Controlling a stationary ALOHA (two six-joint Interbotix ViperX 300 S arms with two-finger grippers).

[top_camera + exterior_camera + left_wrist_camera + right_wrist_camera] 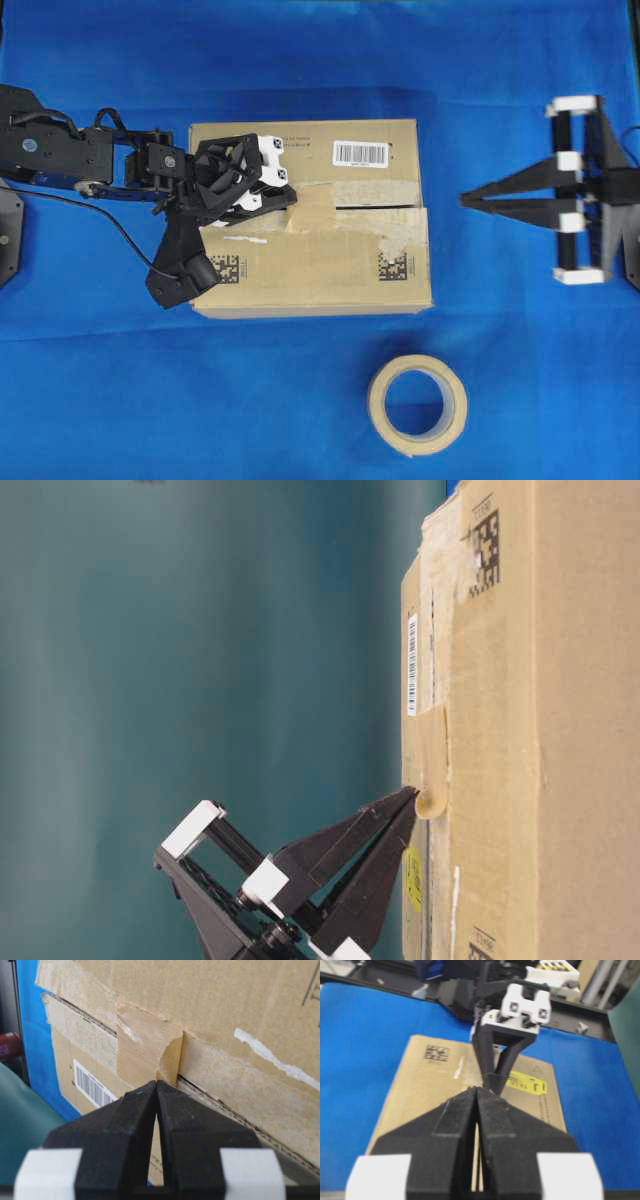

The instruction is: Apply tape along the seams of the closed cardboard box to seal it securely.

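Note:
The cardboard box (320,275) lies in the middle of the blue cloth. Its seam (385,207) runs across the top between pale torn strips. The tan tape (312,208) is stuck over the seam left of centre, and its left end curls up off the box. My left gripper (291,200) is above the box's left part, shut on that curled end. In the left wrist view the tape (142,1047) rises to the shut tips (157,1082) beside the seam (212,1100). My right gripper (466,200) is shut and empty, off the box's right edge.
A beige tape roll (417,405) lies flat on the cloth in front of the box. A white barcode label (360,152) and a matrix code (395,263) mark the box top. The yellow sticker (527,1082) shows beside the left gripper.

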